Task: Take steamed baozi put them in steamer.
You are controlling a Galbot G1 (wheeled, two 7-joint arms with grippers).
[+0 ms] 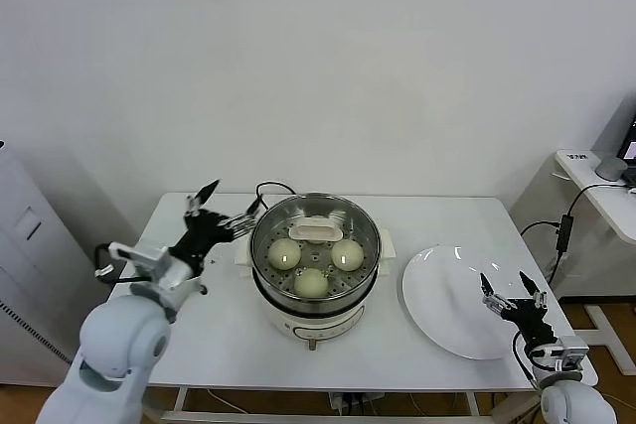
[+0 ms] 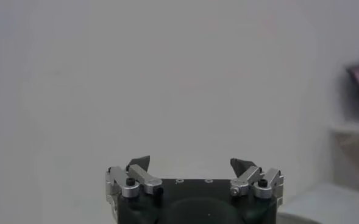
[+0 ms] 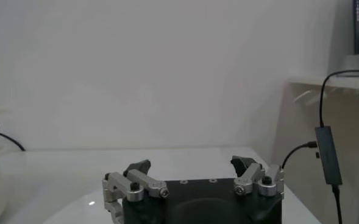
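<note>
Holding nothing, both claws stood open: left claw point(image 1: 221, 208) at the steamer's point(image 1: 370, 267) 9 o'clock, right claw point(image 1: 513, 298) over the plate point(image 1: 437, 290). Three baozi point(image 1: 311, 282) sat inside; retract clear of the rim.

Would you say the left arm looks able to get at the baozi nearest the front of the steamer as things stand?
No: the left end effector is open beside the steamer, which has its lid on, so that baozi lies covered from above.
</note>
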